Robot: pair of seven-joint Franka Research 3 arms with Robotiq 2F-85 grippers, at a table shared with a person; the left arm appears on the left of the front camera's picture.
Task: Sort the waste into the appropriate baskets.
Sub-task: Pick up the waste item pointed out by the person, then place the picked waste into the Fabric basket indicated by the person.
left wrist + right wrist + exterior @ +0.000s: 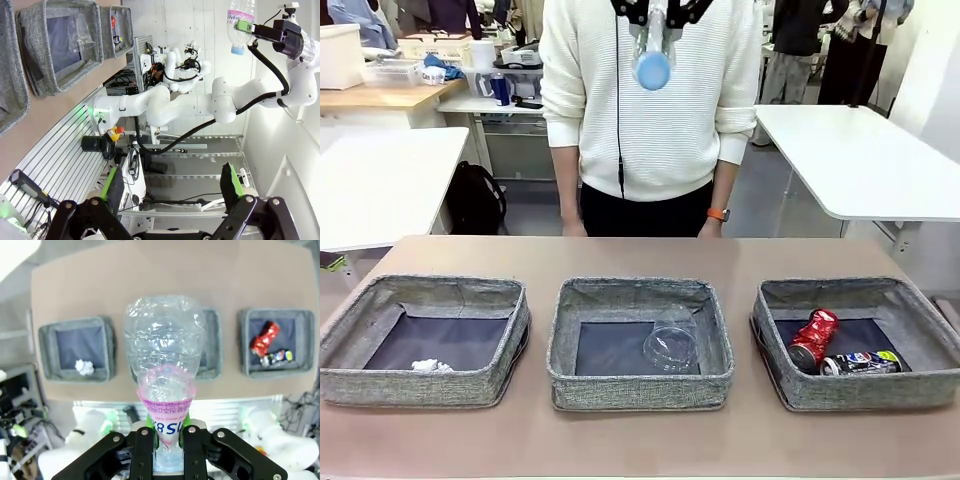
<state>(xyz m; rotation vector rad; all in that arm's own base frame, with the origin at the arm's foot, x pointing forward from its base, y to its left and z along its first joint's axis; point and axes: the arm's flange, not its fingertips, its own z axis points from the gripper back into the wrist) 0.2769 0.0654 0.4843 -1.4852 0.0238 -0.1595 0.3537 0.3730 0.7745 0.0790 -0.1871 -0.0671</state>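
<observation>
Baskets (pixel 77 347) lie far below the right pincer (pixel 169 437), which is clamped on the small clear bottle (pixel 165 340) above the middle basket (pixel 640 340). Left pincer (pixel 172 187) stands apart, empty.

Front view faces across the table; both wrist views share the baskets (pixel 82 354).

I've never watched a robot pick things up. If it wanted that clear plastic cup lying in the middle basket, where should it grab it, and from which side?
Probably from straight above, fingers closing across the body of the clear plastic cup. It lies on its side toward the right of the middle basket, so the soft walls block a sideways approach. A light grip seems wise, since thin plastic may buckle.
</observation>
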